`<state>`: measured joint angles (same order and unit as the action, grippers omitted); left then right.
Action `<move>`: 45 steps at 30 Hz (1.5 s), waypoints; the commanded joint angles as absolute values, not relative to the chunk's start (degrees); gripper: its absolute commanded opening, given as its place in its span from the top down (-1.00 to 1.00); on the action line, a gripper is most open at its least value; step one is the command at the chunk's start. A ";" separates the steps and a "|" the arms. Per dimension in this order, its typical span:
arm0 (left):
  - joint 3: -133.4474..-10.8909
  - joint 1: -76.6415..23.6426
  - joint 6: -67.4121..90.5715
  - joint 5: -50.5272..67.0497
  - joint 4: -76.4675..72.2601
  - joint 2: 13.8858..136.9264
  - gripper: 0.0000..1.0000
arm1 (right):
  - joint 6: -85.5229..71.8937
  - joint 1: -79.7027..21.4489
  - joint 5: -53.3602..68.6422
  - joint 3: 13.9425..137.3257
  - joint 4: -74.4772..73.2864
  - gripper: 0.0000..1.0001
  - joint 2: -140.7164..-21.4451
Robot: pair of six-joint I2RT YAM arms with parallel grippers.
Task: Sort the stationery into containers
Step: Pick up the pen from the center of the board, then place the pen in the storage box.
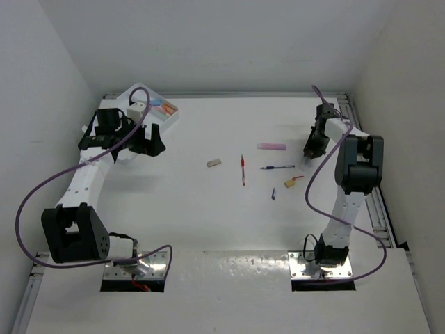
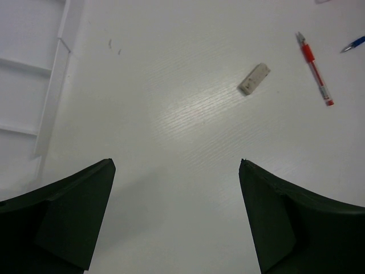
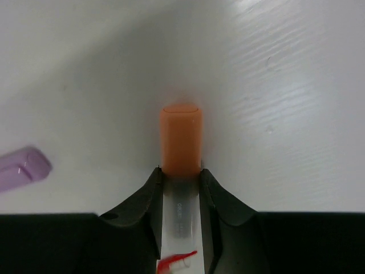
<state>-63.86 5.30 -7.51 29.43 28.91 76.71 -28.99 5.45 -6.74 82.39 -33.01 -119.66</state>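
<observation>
My right gripper (image 3: 181, 171) is shut on an orange-capped marker (image 3: 181, 137) with a white body, low over the table; the cap sticks out past the fingertips. In the top view that gripper (image 1: 311, 151) stands at the right and hides the marker. A pink marker (image 1: 271, 146) (image 3: 23, 168) lies just left of it. My left gripper (image 2: 177, 165) (image 1: 148, 145) hangs open over bare table beside the white divided tray (image 1: 165, 124) (image 2: 48, 97), which holds orange and blue items. A beige eraser (image 1: 214, 163) (image 2: 254, 79), a red pen (image 1: 243, 169) (image 2: 315, 68) and a blue pen (image 1: 278, 167) lie mid-table.
A tiny purple piece (image 1: 273, 194) and a small yellowish item with a red bit (image 1: 294, 181) lie near the right arm. White walls close in the table at left, right and back. A purple cable loops from each arm.
</observation>
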 commanded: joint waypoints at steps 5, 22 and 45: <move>-60.65 4.22 10.14 43.49 14.63 70.85 -0.93 | -18.02 2.91 23.42 80.60 -33.05 1.00 -106.47; -60.21 -11.07 24.97 52.03 4.92 74.88 -0.67 | 7.73 -33.21 10.29 67.23 -29.45 1.00 -79.19; -53.70 -18.10 30.14 38.42 -2.46 69.25 -0.47 | -31.53 -37.26 -3.07 85.52 -27.33 1.00 -94.92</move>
